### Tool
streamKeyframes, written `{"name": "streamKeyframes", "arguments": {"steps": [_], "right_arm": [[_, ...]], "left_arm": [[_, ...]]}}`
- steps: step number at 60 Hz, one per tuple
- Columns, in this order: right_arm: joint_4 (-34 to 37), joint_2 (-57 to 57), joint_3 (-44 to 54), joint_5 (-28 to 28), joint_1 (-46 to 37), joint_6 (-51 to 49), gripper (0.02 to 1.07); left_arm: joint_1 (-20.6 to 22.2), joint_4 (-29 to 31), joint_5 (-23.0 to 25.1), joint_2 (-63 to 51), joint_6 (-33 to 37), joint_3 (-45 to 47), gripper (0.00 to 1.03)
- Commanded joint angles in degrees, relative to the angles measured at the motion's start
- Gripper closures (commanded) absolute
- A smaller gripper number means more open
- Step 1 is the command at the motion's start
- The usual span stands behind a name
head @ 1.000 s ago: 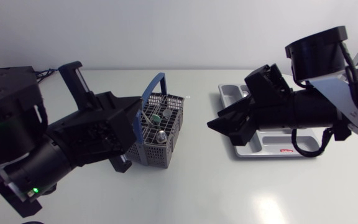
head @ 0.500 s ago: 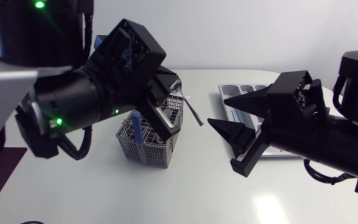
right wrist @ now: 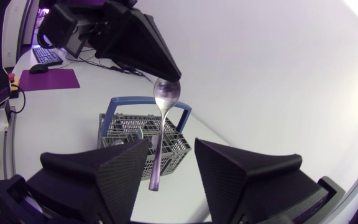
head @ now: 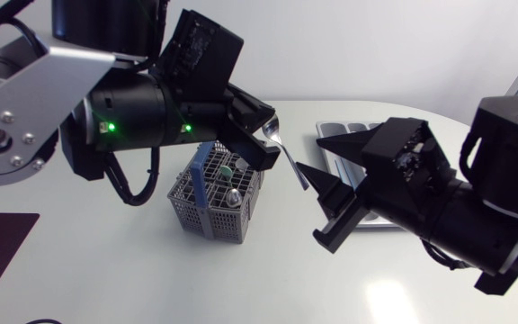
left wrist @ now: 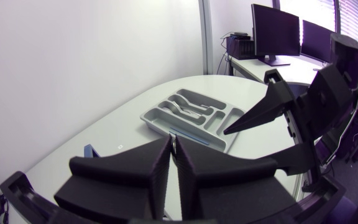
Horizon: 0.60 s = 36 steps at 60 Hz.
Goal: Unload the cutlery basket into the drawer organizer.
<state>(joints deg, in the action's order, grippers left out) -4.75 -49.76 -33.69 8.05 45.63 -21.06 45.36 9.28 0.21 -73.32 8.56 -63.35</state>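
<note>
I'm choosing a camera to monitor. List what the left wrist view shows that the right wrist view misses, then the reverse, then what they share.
Left wrist view only: the drawer organizer, ahead on the table. Right wrist view only: the cutlery basket, and the spoon plainly, hanging handle-down between the open fingers of the right pincer. Both: the two pincers facing each other, the left pincer shut.

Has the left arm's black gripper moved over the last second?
Yes: the left gripper, shut on a silver spoon, went from the grey cutlery basket toward the grey drawer organizer.
</note>
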Motion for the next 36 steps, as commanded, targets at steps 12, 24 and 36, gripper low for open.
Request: {"name": "streamKeyframes", "arguments": {"steps": [12,24,36], "right_arm": [[-1.84,-4.38,-0.06,0.73,0.43,0.67,0.54],[-2.72,-8.25,-2.08,0.73,0.34,2.69,0.67],[-2.54,-9.66,-4.36,1.17,0.34,3.74,0.76]], "left_arm": [[0.16,-1.63,0.67,-1.74,-1.97,-2.21,0.94],[0.78,-2.51,0.67,-1.74,-1.97,-1.34,0.94],[0.95,-2.86,0.67,-1.48,-1.61,-0.19,0.94]]}}
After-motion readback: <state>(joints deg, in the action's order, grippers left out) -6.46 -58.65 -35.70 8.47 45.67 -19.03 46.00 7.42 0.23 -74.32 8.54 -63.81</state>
